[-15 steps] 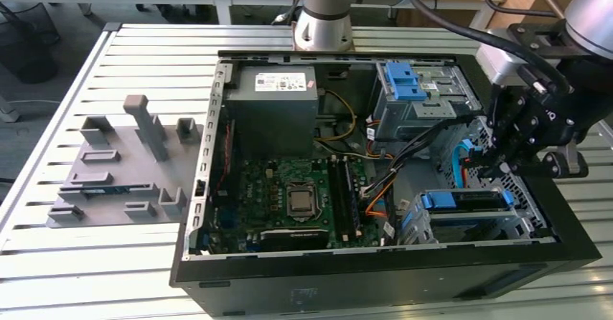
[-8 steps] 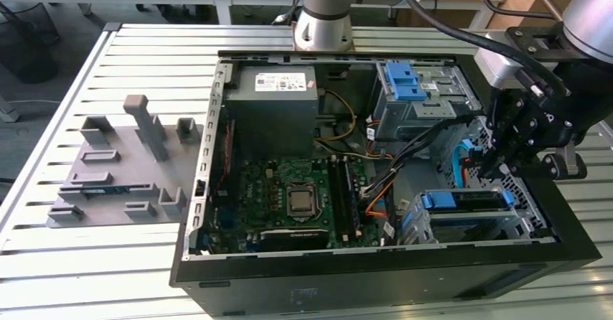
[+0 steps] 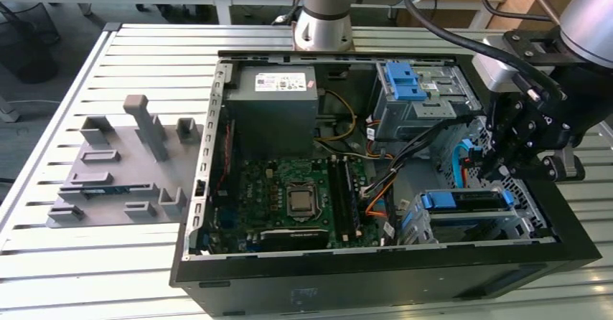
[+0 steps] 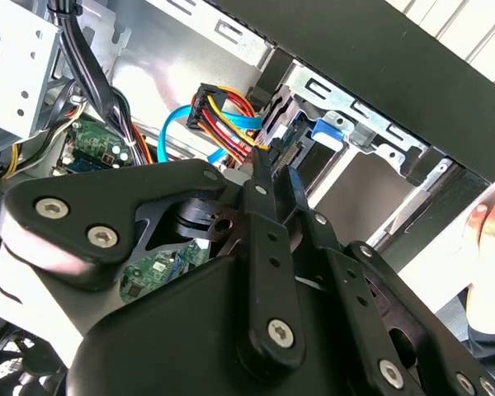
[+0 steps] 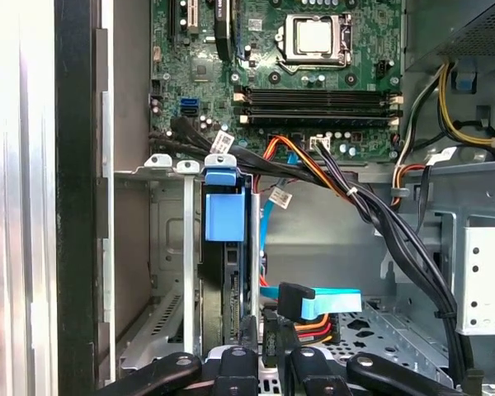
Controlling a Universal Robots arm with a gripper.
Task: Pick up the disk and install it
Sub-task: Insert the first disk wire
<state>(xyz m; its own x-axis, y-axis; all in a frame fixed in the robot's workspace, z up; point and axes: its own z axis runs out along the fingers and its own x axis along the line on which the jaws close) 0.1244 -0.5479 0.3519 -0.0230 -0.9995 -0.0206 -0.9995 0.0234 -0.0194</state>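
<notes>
I watch the black metal gripper (image 3: 493, 169) hang inside the open black computer case (image 3: 383, 280), over on the exterior view's right. Its fingers are pinched close together, and I see nothing held between them.

The disk (image 3: 469, 201), a flat silver hard drive with a blue plastic frame, sits in the grey metal drive cage (image 3: 532, 223) at the near right corner of the case. From the exterior view, the gripper is just above and a little farther back than the disk. It looks very close, but I cannot tell if they touch.

In the first wrist view I see the disk (image 5: 228, 276) edge on. Its long side runs straight away from the gripper (image 5: 258, 334) toward the green circuit board (image 5: 313, 74).

The second wrist view gives me things the others miss. I can see the gripper (image 4: 276, 169) tips beside a bunch of red and yellow wires (image 4: 223, 107), and a person's hand (image 4: 491, 227) outside the case.
</notes>
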